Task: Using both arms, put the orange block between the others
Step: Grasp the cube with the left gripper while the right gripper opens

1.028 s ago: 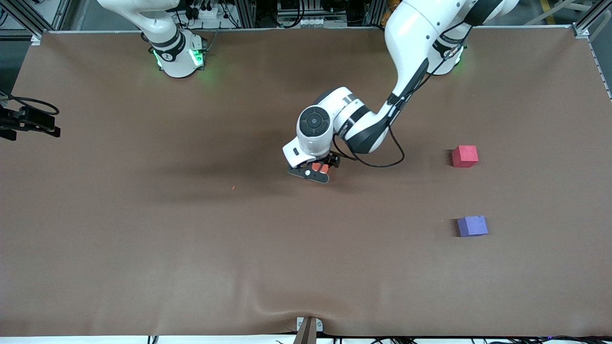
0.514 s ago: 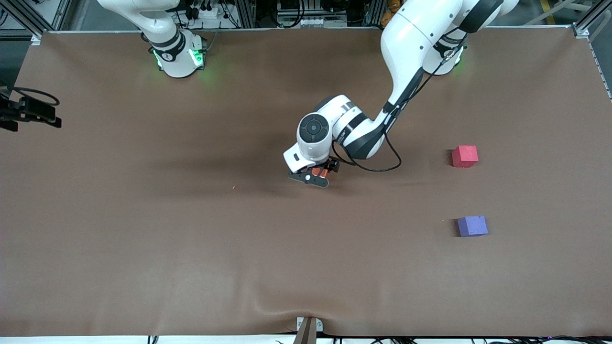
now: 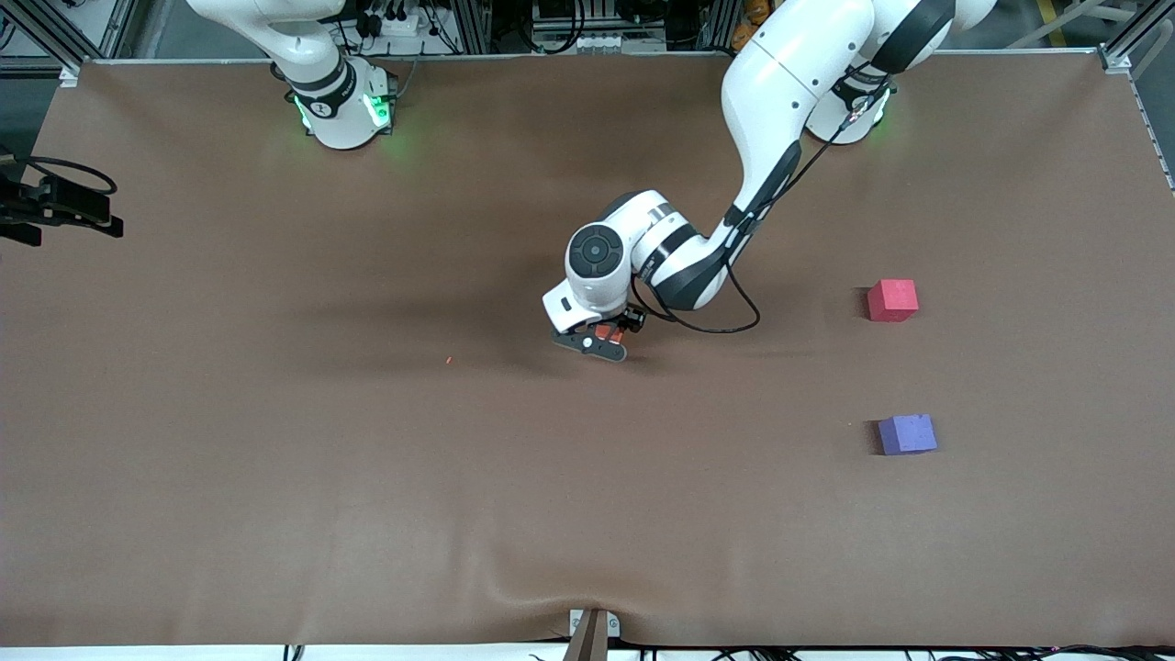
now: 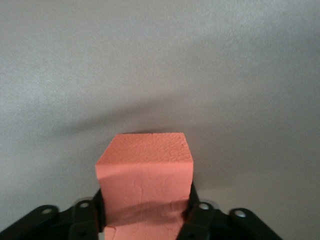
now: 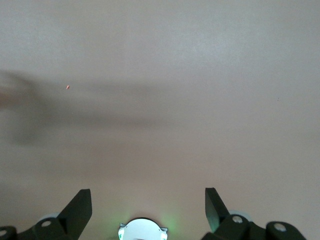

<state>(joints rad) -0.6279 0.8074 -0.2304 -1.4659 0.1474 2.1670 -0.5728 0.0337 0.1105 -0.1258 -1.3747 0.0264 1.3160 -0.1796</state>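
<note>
Both my left gripper's [image 3: 606, 337] fingers clamp the orange block [image 4: 145, 180] at mid-table, right gripper [image 5: 145, 210] waiting open; next, carry it between the red cube [image 3: 892, 300] and purple cube [image 3: 907, 434]

A high front camera looks down across the brown cloth-covered table [image 3: 275, 477], facing both arm bases. The left wrist camera sits close above its black two-finger gripper [image 4: 145, 212], aimed along the fingers at the small matte orange foam cube [image 4: 145, 185], also visible from the front [image 3: 603, 331]. The right wrist camera looks past its own black gripper [image 5: 147, 210] at bare cloth.
</note>
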